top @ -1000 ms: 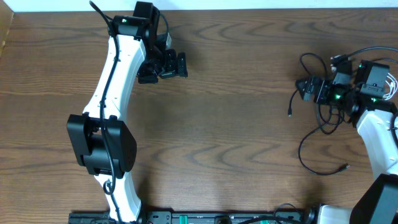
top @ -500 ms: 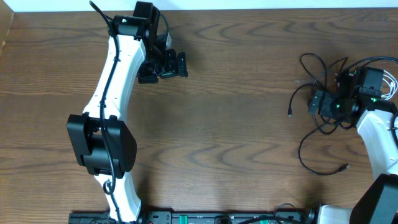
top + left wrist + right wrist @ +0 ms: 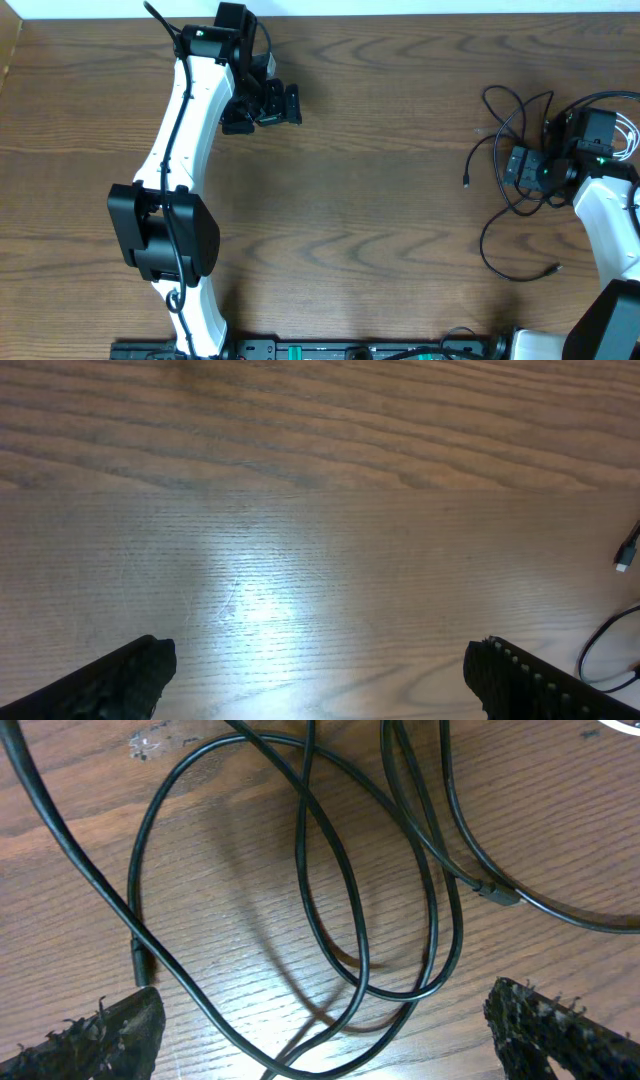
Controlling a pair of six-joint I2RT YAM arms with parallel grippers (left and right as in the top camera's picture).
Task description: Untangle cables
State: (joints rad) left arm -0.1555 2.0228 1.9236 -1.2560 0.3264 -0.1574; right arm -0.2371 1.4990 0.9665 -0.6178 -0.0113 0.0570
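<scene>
Cables (image 3: pixel 484 240), thin and black, lie in a loose tangle at the right end of the wooden bench (image 3: pixel 380 200), well apart from the left arm (image 3: pixel 180 130). That white arm reaches up the left side of the bench, and the left hand (image 3: pixel 268 104) sits near the far edge. Its black fingers (image 3: pixel 130 675) stand wide apart with only bare, glossy wood between them; it grips nothing. From its wrist camera a plug tip and a curve of cord show small at the right edge of the view.

The middle of the bench carries only wood grain.

Further right, one plug end (image 3: pixel 466 183) marks the left limit of the tangle, its cord rising into a bundle of crossing loops. A lower loop sweeps toward the near side and finishes in another plug end (image 3: pixel 556 268). The right hand (image 3: pixel 530 167) hangs over the bundle, its fingers (image 3: pixel 100 1035) spread wide with nothing pinched between them. Its wrist view shows several cords overlapping on the wood in oval loops, one of them bearing a small collar (image 3: pixel 495 892). A small clear scrap (image 3: pixel 150 742) lies just beside the loops. Whether the fingertips touch any cord cannot be told.
</scene>
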